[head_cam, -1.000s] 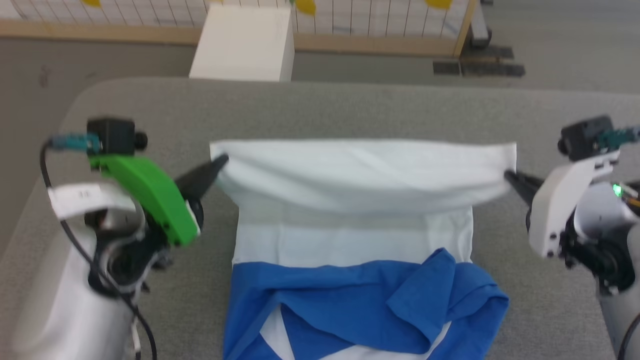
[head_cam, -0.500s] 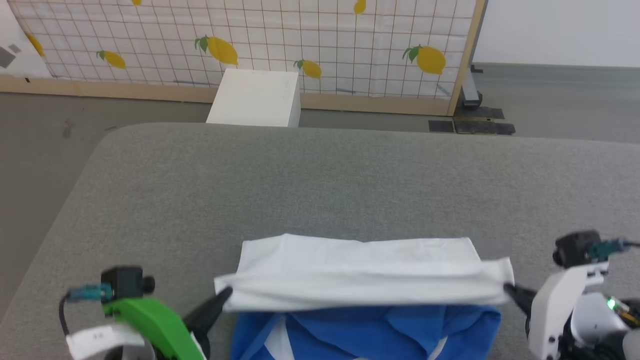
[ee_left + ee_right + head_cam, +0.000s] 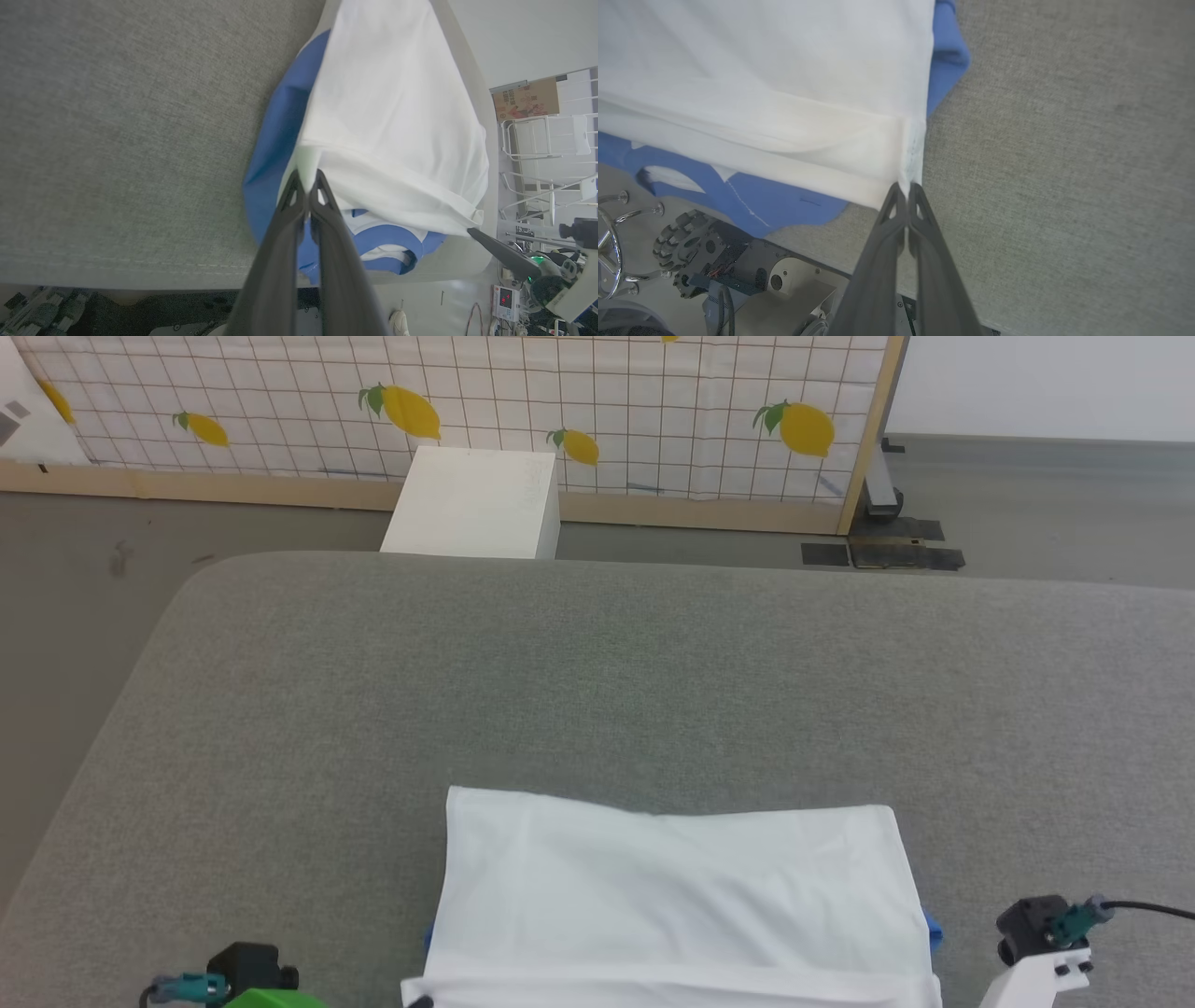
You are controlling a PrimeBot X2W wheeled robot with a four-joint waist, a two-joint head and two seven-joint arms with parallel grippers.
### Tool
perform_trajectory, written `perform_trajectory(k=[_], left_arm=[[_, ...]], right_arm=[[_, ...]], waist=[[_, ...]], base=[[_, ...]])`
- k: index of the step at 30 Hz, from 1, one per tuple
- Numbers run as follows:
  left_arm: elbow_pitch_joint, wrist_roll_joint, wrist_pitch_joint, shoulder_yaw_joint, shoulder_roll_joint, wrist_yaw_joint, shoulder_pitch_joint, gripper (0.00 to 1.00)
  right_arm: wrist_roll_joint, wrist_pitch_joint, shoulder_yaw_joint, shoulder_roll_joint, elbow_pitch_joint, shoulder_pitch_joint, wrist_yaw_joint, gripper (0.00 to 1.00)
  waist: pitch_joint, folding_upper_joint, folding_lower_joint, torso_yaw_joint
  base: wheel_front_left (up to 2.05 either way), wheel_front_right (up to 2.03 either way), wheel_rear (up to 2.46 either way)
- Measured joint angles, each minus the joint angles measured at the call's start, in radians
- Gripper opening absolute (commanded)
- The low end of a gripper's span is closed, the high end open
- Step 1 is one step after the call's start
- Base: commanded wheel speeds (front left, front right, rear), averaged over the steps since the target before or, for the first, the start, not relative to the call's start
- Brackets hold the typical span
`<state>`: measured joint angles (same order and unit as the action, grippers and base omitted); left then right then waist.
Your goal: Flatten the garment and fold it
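The garment (image 3: 672, 896) lies at the near edge of the grey cushioned surface (image 3: 597, 691), its white body folded over the blue part. Blue peeks out at both sides and at the near side under the hem. In the left wrist view my left gripper (image 3: 307, 175) is shut on one corner of the white hem (image 3: 397, 116), with blue sleeves and collar (image 3: 383, 238) underneath. My right gripper (image 3: 905, 186) is shut on the other hem corner of the garment (image 3: 761, 70). Its dark finger (image 3: 495, 249) also shows across the hem in the left wrist view.
A white box (image 3: 476, 504) stands on the floor beyond the surface's far edge, before a lemon-patterned screen (image 3: 560, 411). The surface stretches wide and bare beyond the garment. Its near edge (image 3: 140, 270) runs just under both grippers, with the robot's base (image 3: 738, 270) below.
Both grippers have drawn the white hem toward me over the blue part, which is now almost covered. The head camera has tilted up, so the grippers sit at the picture's bottom edge.
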<state>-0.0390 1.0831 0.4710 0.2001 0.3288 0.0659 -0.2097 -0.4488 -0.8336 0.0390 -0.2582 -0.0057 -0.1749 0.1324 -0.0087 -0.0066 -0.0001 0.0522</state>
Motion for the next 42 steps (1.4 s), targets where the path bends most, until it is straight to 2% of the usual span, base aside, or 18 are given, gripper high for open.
perform_trajectory(k=[8, 9, 10, 11, 13, 17, 22, 24, 26, 30, 36, 39, 42], left_arm=[[0.028, -0.001, 0.048, 0.014, 0.016, 0.042, -0.021, 0.00], [0.032, 0.000, 0.055, 0.016, 0.016, 0.049, -0.021, 0.09], [0.036, -0.001, 0.064, 0.020, 0.018, 0.056, -0.021, 0.42], [0.039, -0.002, 0.071, 0.024, 0.019, 0.066, -0.021, 1.00], [0.042, -0.005, 0.093, 0.032, 0.026, 0.087, -0.022, 1.00], [0.026, -0.028, 0.149, 0.037, 0.074, 0.144, -0.024, 1.00], [-0.029, -0.057, 0.196, 0.018, 0.138, 0.217, -0.026, 1.00], [-0.059, -0.060, 0.191, -0.006, 0.152, 0.231, -0.026, 1.00], [-0.100, -0.063, 0.141, -0.047, 0.154, 0.229, -0.025, 1.00], [-0.149, -0.119, -0.049, -0.116, 0.153, 0.148, -0.002, 1.00], [-0.142, -0.291, -0.396, -0.137, 0.141, 0.010, 0.068, 1.00], [-0.124, -0.379, -0.554, -0.124, 0.125, -0.030, 0.111, 1.00], [-0.093, -0.450, -0.675, -0.109, 0.098, -0.049, 0.152, 1.00]], right_arm=[[0.002, -0.032, 0.031, -0.018, 0.012, -0.033, 0.000, 0.00], [-0.003, -0.040, 0.035, -0.018, 0.012, -0.033, 0.000, 0.00], [-0.003, -0.045, 0.039, -0.019, 0.012, -0.033, 0.000, 0.00], [-0.004, -0.050, 0.041, -0.019, 0.012, -0.032, 0.000, 0.00], [-0.011, -0.051, 0.045, -0.022, 0.008, -0.032, 0.000, 1.00], [-0.035, -0.078, 0.037, -0.046, -0.019, -0.033, 0.000, 1.00], [-0.063, -0.140, -0.029, -0.069, -0.094, -0.068, 0.000, 1.00], [-0.073, -0.160, -0.071, -0.074, -0.128, -0.078, 0.000, 1.00], [-0.081, -0.156, -0.123, -0.073, -0.166, -0.073, 0.000, 1.00], [-0.093, -0.133, -0.143, -0.071, -0.189, -0.034, 0.000, 1.00], [-0.114, -0.086, -0.067, -0.100, -0.113, 0.061, 0.000, 1.00], [-0.134, -0.051, -0.024, -0.115, -0.055, 0.113, 0.000, 1.00], [-0.143, -0.016, 0.030, -0.135, -0.004, 0.162, 0.000, 1.00]], waist=[[0.000, 0.0001, 0.0000, 0.000], [0.000, 0.0000, 0.0000, -0.001], [-0.001, 0.0000, 0.0000, -0.001], [-0.003, 0.0000, 0.0000, -0.002], [-0.007, 0.0000, 0.0000, -0.004], [-0.017, 0.0000, 0.0000, -0.006], [-0.034, 0.0000, 0.0000, -0.008], [-0.038, 0.0000, 0.0000, -0.009], [-0.040, 0.0000, 0.0000, -0.013], [-0.039, 0.0000, 0.0000, -0.024], [-0.010, 0.0000, 0.0000, -0.027], [0.013, 0.0000, 0.0000, -0.024], [0.041, 0.0000, 0.0001, -0.018]], base=[[0.00, 0.00, 0.00], [0.00, 0.00, 0.00], [0.00, 0.00, 0.00], [0.00, 0.00, 0.00], [0.00, 0.00, 0.00], [0.00, 0.00, 0.00], [0.00, 0.00, 0.00], [0.00, 0.00, 0.00], [0.00, 0.00, 0.00], [0.00, 0.00, 0.00], [0.00, 0.00, 0.00], [0.00, 0.00, 0.00], [0.00, 0.00, 0.00]])
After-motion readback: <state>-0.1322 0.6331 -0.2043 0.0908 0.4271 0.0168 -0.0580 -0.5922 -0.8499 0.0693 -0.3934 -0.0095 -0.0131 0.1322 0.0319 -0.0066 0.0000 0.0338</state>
